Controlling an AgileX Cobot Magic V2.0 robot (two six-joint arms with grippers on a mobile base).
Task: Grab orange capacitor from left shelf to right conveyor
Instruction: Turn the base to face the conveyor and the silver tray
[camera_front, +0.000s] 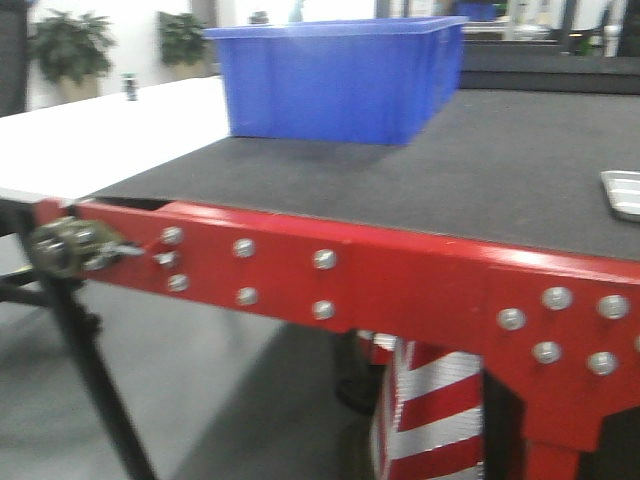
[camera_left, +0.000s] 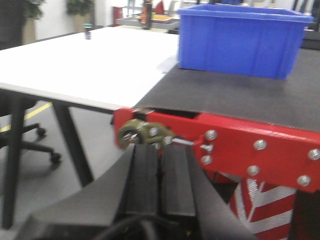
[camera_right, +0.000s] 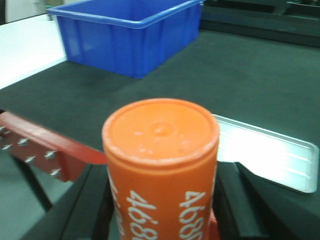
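Note:
An orange capacitor, a cylinder with white digits on its side, fills the right wrist view between my right gripper's black fingers. My right gripper is shut on it, in front of the red edge of the conveyor and its dark belt. In the left wrist view my left gripper is shut and empty, its two black pads pressed together, just below the red conveyor frame. Neither gripper shows in the exterior view. The left shelf is out of view.
A blue plastic bin stands on the belt at the back, also in both wrist views. A silver tray lies on the belt at the right. A white table adjoins the conveyor's left. A green fitting juts from the red frame's corner.

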